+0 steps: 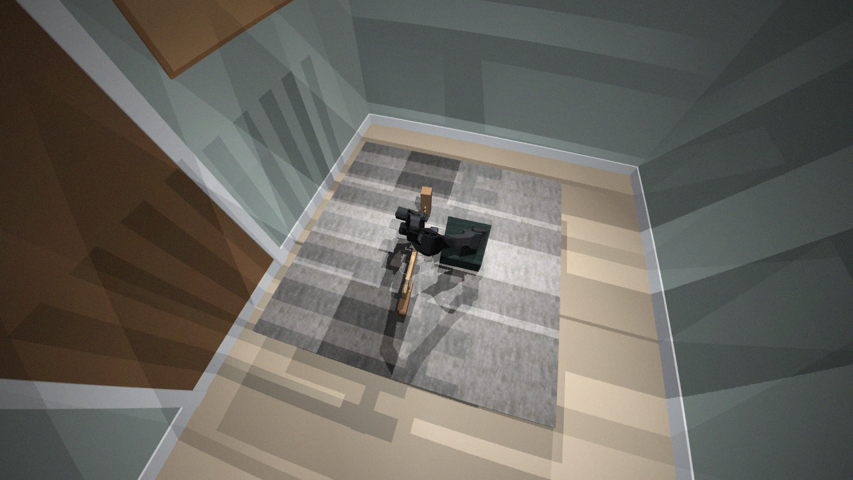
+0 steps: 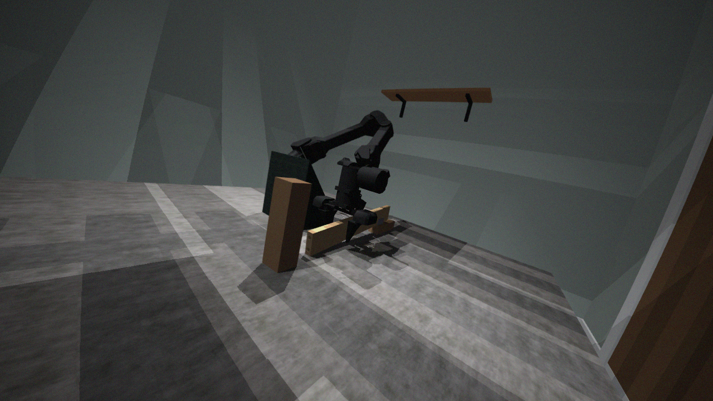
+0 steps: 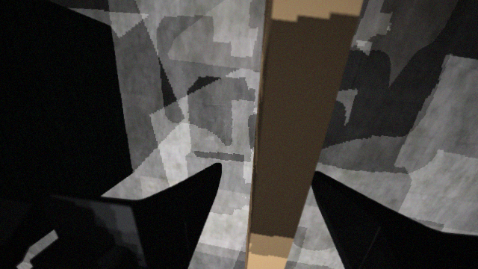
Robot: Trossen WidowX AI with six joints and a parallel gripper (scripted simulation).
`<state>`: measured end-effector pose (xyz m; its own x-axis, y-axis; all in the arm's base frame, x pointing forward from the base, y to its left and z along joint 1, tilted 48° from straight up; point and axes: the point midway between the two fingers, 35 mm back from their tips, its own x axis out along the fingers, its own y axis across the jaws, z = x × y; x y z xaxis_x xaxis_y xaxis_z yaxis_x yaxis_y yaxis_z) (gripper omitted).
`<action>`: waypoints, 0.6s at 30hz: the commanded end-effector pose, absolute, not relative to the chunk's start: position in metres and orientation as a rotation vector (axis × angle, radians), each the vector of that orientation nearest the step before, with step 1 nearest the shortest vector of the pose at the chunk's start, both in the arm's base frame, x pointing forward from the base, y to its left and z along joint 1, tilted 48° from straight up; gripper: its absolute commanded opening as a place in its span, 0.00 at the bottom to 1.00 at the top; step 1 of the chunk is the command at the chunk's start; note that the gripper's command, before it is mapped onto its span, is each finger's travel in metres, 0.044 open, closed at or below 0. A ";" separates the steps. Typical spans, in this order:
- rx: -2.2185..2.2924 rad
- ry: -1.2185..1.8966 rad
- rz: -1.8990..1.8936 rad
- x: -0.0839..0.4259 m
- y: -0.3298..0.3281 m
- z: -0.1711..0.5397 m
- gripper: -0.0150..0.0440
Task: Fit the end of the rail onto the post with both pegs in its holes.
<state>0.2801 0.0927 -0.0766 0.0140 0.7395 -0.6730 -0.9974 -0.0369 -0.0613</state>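
Note:
The rail [image 1: 410, 268] [image 2: 326, 239] [image 3: 295, 112] has its far end in the bracket on the low footboard block [image 1: 403, 304] [image 2: 382, 228]. Its near end is down on the mat, a small gap short of the upright post [image 1: 426, 197] [image 2: 286, 224]. Two holes show in that end in the exterior view. The pegs face the rail and are mostly hidden. My gripper [image 2: 338, 229] [image 3: 265, 172] is open and points down, with one finger on each side of the rail's middle part. In the wrist view the right fingertip is close to the rail and the left one has a wider gap.
The arm's dark green base [image 1: 453, 259] [image 2: 289, 169] stands beside the rail and post, on the grey mat [image 1: 506, 358]. A wooden shelf [image 1: 202, 29] [image 2: 436, 94] hangs on the wall. Strong patchy shadows cross the mat.

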 end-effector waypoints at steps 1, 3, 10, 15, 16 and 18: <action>-0.629 0.521 1.505 0.279 0.094 -0.077 0.64; -0.629 0.521 1.505 0.279 0.094 -0.077 0.56; -0.629 0.521 1.505 0.279 0.094 -0.077 0.31; -0.629 0.521 1.505 0.279 0.094 -0.077 0.25; -0.629 0.521 1.505 0.279 0.094 -0.077 0.25; -0.629 0.521 1.505 0.279 0.094 -0.077 0.25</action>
<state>0.2796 0.0931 -0.0768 0.0129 0.7397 -0.6728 -0.9976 -0.0366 -0.0593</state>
